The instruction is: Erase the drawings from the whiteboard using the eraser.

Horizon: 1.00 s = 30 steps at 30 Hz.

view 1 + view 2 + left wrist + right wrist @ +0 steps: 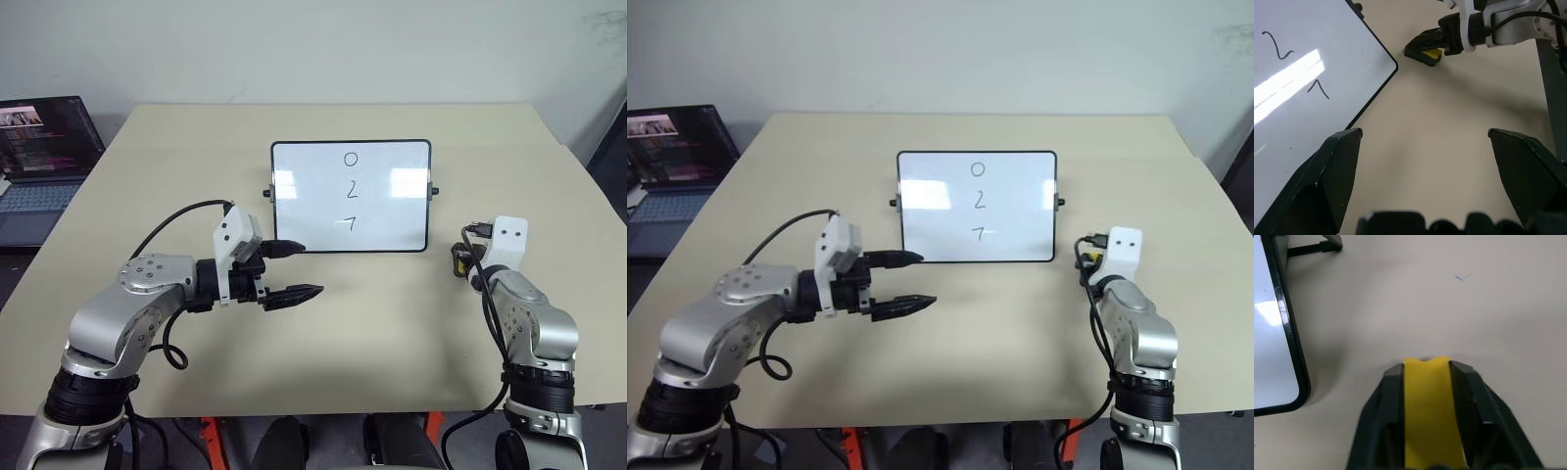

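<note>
Right hand [1426,369] clamps our small yellow block eraser [1426,406] beside the glossy black-framed whiteboard [313,186], ready to wipe; left hand [294,271] waits wide.

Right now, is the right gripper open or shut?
Shut: the right gripper clamps the yellow eraser between both black fingers.

The whiteboard [382,211] had a glossy white face that mirrored the ceiling lights, inside a thin, smooth black frame. The table [343,333] under it looked matt, plain beige and smooth. Between the fingers of the right gripper [1426,369], the eraser [1427,416] looked matt yellow and soft, like foam. The fingers [1327,186] of the left gripper [299,270] looked like matt black plastic.
</note>
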Motion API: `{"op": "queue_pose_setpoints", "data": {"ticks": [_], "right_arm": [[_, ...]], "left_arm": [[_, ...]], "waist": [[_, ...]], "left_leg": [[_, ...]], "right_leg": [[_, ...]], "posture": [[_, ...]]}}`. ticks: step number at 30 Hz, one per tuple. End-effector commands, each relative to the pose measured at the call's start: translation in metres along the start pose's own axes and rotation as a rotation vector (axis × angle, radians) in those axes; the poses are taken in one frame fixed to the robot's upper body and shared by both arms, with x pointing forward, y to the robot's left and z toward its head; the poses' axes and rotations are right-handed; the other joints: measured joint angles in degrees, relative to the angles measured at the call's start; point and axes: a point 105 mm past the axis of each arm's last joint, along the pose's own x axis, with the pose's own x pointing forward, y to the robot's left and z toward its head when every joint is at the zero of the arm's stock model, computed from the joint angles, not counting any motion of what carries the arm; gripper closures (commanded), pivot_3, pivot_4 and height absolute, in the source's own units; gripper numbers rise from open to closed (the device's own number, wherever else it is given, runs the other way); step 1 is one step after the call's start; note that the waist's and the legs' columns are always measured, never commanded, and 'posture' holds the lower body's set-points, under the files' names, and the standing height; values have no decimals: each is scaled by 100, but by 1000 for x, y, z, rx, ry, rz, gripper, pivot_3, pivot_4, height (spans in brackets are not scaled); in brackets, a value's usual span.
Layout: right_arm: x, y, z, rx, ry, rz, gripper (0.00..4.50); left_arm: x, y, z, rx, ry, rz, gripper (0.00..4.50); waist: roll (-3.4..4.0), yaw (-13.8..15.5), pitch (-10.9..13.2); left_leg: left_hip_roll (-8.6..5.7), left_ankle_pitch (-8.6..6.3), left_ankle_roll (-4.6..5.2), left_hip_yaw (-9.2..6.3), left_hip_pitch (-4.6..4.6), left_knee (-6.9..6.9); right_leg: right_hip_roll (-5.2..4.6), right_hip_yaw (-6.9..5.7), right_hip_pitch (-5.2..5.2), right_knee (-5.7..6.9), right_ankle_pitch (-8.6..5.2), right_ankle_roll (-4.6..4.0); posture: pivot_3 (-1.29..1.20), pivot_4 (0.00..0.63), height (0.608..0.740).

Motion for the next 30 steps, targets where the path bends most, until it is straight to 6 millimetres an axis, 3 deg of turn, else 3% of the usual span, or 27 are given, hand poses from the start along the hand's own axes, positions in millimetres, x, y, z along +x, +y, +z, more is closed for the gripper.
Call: {"op": "queue_pose_setpoints", "data": {"ticks": [1,13,17,25,30], "right_arm": [[-2,-2,6,11,-24,-7,3929],[-3,0,5,17,-22,0,3929],[-2,0,5,15,-23,0,2988],[-2,0,5,26,-20,-7,208],[-3,1,7,35,-27,-6,208]], "left_arm": [[-3,1,10,55,-16,6,0],[-3,1,10,57,-14,5,0],[-3,0,10,58,-14,3,0],[-2,0,10,59,-14,2,0],[-2,0,10,59,-14,1,0]], "waist": [[0,0,0],[0,-5,0],[0,-5,0],[0,-5,0],[0,-4,0]], "left_leg": [[0,0,0,0,0,0],[1,0,0,0,1,0],[1,0,0,0,0,0],[1,0,0,1,0,0],[1,0,0,0,0,0]], "right_leg": [[0,-1,0,1,0,0],[1,0,0,2,0,0],[1,-1,0,2,0,0],[1,0,-2,2,0,0],[1,0,-2,2,0,0]], "posture": [[0,150,740],[0,150,740],[0,150,740],[0,150,740],[0,150,740]]}}
